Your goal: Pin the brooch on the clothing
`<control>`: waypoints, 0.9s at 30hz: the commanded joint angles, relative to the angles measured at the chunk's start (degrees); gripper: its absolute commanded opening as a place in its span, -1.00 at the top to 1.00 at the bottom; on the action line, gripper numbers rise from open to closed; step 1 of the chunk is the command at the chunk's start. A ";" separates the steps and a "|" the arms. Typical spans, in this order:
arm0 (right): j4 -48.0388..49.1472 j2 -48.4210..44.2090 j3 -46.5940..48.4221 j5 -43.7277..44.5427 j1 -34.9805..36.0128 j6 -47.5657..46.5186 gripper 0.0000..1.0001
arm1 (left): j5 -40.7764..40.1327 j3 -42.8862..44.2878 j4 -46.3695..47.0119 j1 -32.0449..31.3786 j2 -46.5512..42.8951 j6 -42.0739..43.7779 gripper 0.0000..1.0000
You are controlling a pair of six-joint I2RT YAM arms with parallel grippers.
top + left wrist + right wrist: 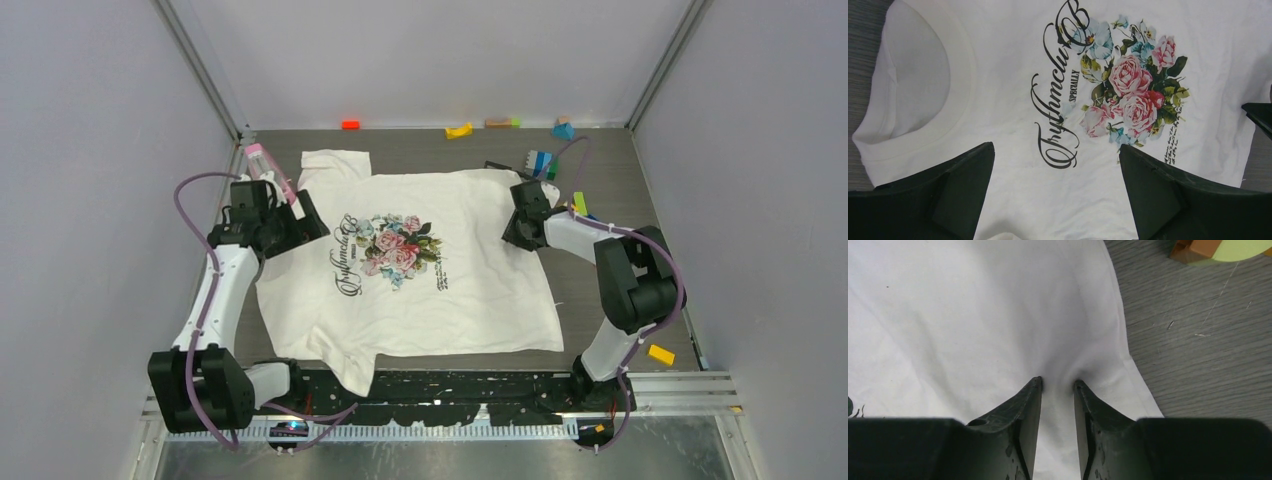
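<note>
bunching clothing (998,315) between right jaws, wrist view only.

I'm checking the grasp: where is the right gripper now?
In the top view, the right gripper sits at the right-hand hem of the white rose-print T-shirt, pinching a fold of its fabric.

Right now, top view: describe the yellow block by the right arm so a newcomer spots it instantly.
Start at the white T-shirt spread over the grey table. From its near right corner go right, past the right arm: the small yellow block lies there alone. Every other coloured block sits in the far half of the table.
</note>
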 commanded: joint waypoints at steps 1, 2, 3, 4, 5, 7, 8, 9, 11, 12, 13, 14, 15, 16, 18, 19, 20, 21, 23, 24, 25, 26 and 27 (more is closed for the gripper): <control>-3.51 0.01 -1.77 0.82 0.24 1.45 0.32 | -1.22 4.06 -3.06 0.19 -1.44 4.27 -0.99; -4.23 -1.04 -2.47 0.49 0.36 1.57 0.35 | -1.84 4.36 -3.98 0.19 -1.88 5.22 -0.99; -4.33 -1.67 -4.29 0.22 0.41 1.92 0.35 | -2.76 4.54 -4.74 0.18 -2.34 6.45 -0.99; -4.61 -2.89 -5.18 -0.47 0.51 2.24 0.35 | -4.03 4.67 -5.44 0.12 -3.01 7.42 -0.99; -4.83 -3.52 -7.03 -0.97 0.53 3.23 0.35 | -5.43 4.48 -5.83 0.18 -3.78 7.60 -0.99; -5.42 -5.11 -9.50 -2.37 0.66 5.04 0.35 | -5.34 3.29 -4.50 0.18 -5.37 7.56 -0.99; -5.93 -6.19 -10.25 -2.79 0.97 5.69 0.35 | -5.17 2.61 -4.04 0.16 -5.97 7.48 -0.99; -6.15 -6.79 -11.77 -2.92 1.11 6.99 0.35 | -5.21 2.41 -3.85 0.18 -6.14 7.52 -0.99; -6.57 -8.66 -13.59 -2.80 1.69 8.59 0.35 | -5.59 2.23 -4.13 0.18 -6.34 7.79 -0.99; -6.97 -9.78 -14.05 -2.59 2.04 9.48 0.35 | -5.66 2.06 -4.17 0.16 -6.37 7.74 -0.99; -7.24 -10.21 -14.83 -2.47 2.22 9.89 0.35 | -5.47 1.84 -4.06 0.18 -6.37 7.74 -0.99; -7.80 -11.09 -15.15 -2.35 2.61 10.70 0.35 | -5.09 1.56 -3.78 0.15 -6.41 7.69 -0.99; -8.09 -11.49 -15.70 -2.21 3.11 11.12 0.35 | -4.96 1.34 -3.66 0.18 -6.40 7.70 -0.99; -8.69 -12.16 -16.23 -2.10 3.50 11.84 0.35 | -5.14 1.22 -3.69 0.14 -6.37 7.78 -0.99; -9.55 -13.15 -16.97 -1.45 4.78 13.09 0.35 | -5.68 1.04 -3.90 0.18 -6.53 7.91 -0.99; -9.85 -13.48 -17.23 -0.87 5.76 13.54 0.35 | -5.75 0.90 -3.91 0.18 -6.69 7.91 -0.99; -10.43 -14.24 -17.93 -0.59 6.23 14.62 0.35 | -5.71 0.87 -3.79 0.18 -6.88 7.91 -0.99; -10.83 -15.08 -18.37 -0.26 7.20 15.14 0.36 | -5.70 0.83 -3.68 0.17 -7.02 7.91 -0.99; -11.23 -16.65 -19.66 0.03 8.61 17.13 0.35 | -5.88 0.77 -3.71 0.18 -7.24 7.99 -0.99; -11.39 -17.26 -20.54 0.07 9.15 18.67 0.35 | -6.06 0.77 -3.69 0.16 -7.32 8.00 -0.99; -11.78 -18.72 -20.95 0.39 10.23 20.57 0.35 | -6.13 0.69 -3.71 0.18 -7.39 8.00 -0.99; -11.97 -19.52 -21.65 0.61 10.84 21.15 0.35 | -6.20 0.67 -3.73 0.18 -7.43 8.01 -0.99; -12.76 -21.06 -21.94 1.43 12.04 22.42 0.35 | -6.19 0.68 -3.73 0.18 -7.51 8.00 -0.99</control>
